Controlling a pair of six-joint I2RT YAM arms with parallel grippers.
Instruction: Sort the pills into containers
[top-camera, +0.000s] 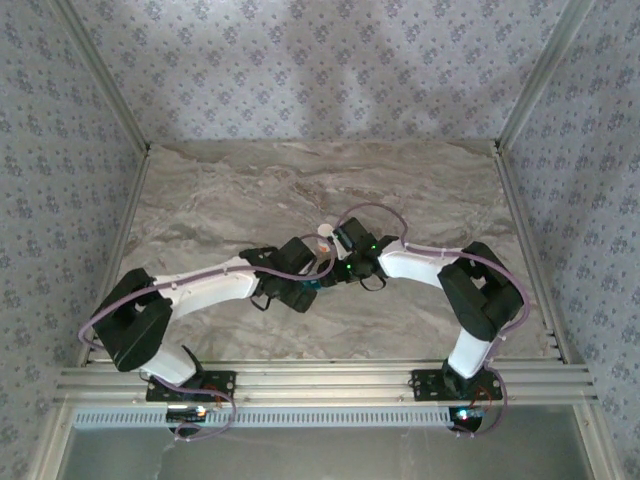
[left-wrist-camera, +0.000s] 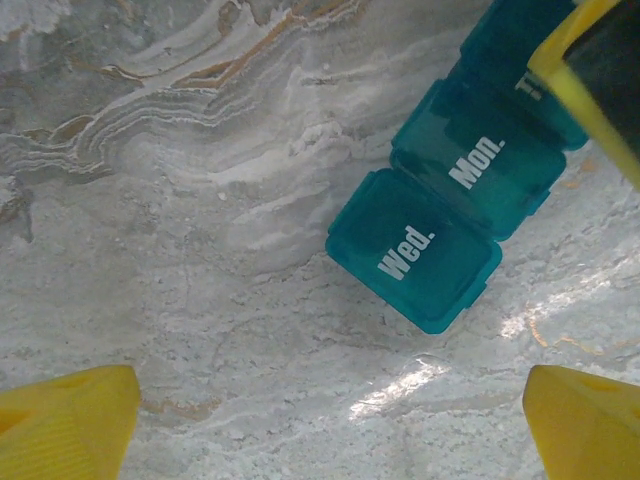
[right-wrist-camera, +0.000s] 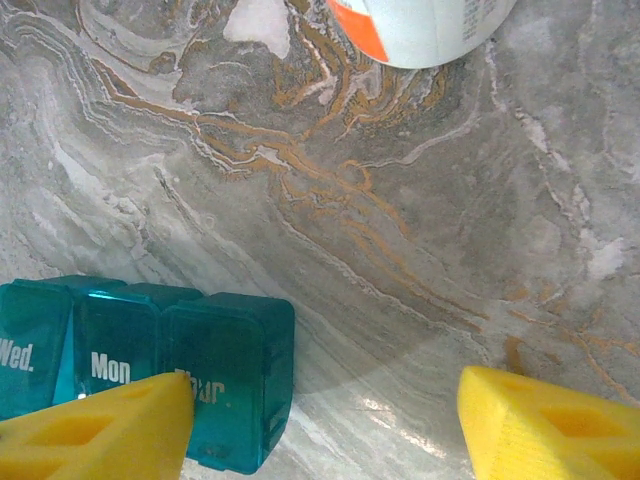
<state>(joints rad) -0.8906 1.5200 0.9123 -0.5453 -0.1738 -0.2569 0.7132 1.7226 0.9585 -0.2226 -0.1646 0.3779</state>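
Note:
The containers (left-wrist-camera: 455, 195) are a teal strip of three square compartments lying on the marble table (left-wrist-camera: 200, 330), lids marked Wed., Mon. and Thur, all shut. My left gripper (left-wrist-camera: 330, 430) hovers open just short of the Wed. end, with bare table between its yellow fingertips (left-wrist-camera: 65, 425). In the right wrist view the containers (right-wrist-camera: 150, 350) lie at the lower left. My right gripper (right-wrist-camera: 325, 430) is open, its left fingertip (right-wrist-camera: 95, 430) over the Thur lid and nothing in the gap. The pills are hidden. From above, the containers (top-camera: 313, 285) sit between both wrists.
A white bottle with an orange band (right-wrist-camera: 420, 25) stands just beyond the right gripper, also seen from above as the white bottle (top-camera: 325, 238). Patterned walls and metal rails (top-camera: 520, 250) close in the table on three sides. The right gripper's finger (left-wrist-camera: 600, 70) crosses the left wrist view's top right.

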